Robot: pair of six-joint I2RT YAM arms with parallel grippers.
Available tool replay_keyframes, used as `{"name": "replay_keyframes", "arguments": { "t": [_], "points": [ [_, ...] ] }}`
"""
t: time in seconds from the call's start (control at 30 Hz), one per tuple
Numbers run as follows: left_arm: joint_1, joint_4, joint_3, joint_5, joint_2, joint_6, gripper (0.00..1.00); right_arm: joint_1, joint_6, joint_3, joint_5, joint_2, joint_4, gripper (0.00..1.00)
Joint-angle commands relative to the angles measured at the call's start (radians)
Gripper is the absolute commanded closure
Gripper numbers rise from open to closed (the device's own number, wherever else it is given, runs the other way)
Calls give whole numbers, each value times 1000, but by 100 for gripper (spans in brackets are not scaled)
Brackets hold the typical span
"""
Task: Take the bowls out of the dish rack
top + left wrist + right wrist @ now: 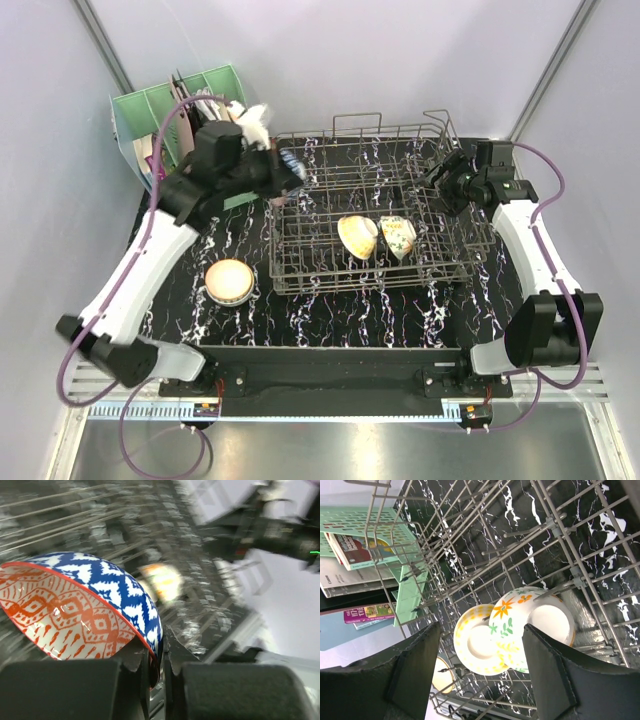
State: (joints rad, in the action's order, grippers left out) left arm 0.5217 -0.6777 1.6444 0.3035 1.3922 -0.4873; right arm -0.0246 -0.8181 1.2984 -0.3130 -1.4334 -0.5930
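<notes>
My left wrist view is blurred in the background: the dish rack [75,525] wires are streaks and the yellowish bowl [162,582] inside is only a smudge. The blue-and-white bowl [110,587] in my left hand [159,655] runs off the left edge, its lower rim hidden between my fingers [131,660]. From above, my left arm [215,165] covers most of it. My right hand [481,627] is cut off below, and one finger hides part of the cream bowl [442,675] on the counter [620,535].

Pale walls [330,60] enclose a black marbled table [330,310].
</notes>
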Motion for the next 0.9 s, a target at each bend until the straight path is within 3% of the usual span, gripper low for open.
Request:
{"name": "replay_keyframes", "arguments": {
  "t": [0.0,0.13,0.27,0.63,0.87],
  "points": [
    [-20,-210,-43,-262,-78,92,100,18,-39,-16,-15,-77,-45,25],
    [-22,-356,-80,-398,-107,119,100,18,-47,2,-37,-101,-33,26],
    [-26,-391,-150,-460,-169,135,100,20,-58,10,-47,-119,-18,26],
    [-46,-401,-360,-472,-275,132,100,18,-61,2,-52,-124,-16,26],
    [-48,-401,-414,-489,-230,133,100,9,-61,7,-78,-134,-8,26]
  ]
}}
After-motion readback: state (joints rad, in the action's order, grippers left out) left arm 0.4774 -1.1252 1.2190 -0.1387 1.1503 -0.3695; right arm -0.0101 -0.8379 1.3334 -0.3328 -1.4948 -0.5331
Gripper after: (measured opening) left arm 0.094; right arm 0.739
